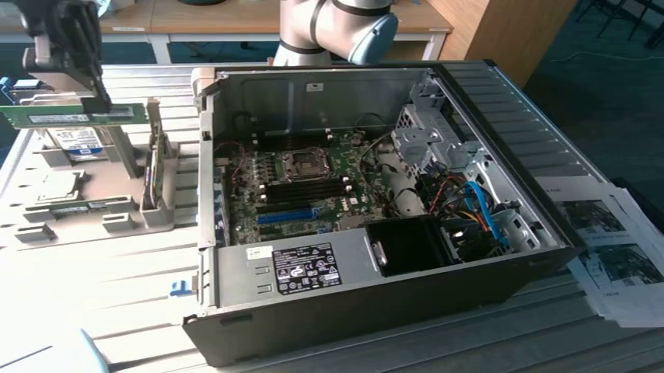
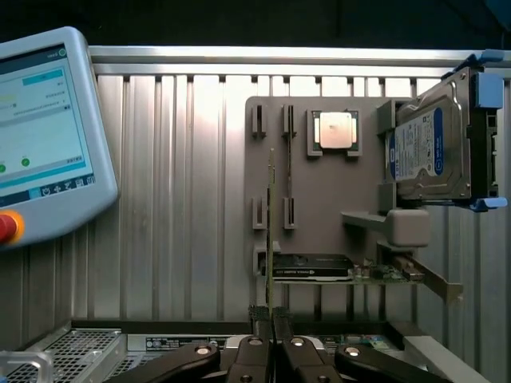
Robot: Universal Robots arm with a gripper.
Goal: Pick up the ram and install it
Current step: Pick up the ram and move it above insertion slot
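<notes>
The gripper (image 1: pixel 101 103) is clenched on the ram (image 1: pixel 73 116), one thin green board carrying dark chips, held in the air above the grey moulded holder (image 1: pixel 124 214) near the ribbed metal desk's (image 1: pixel 104 272) edge at the exterior view's left. The holder carries one boxy hard drive (image 2: pixel 431 152) and one square silver processor (image 2: pixel 334 132). One open black computer case (image 1: pixel 415 303) stands just beside it, with open air above.

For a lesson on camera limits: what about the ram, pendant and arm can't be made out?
Wrist view: the ram is edge-on, so chips and label are hidden; the jaws cover one end.
Wrist view: the pendant is cut off by the picture's edge; its screen text too small to read.
Exterior view: the arm is cut off by the top edge.
</notes>
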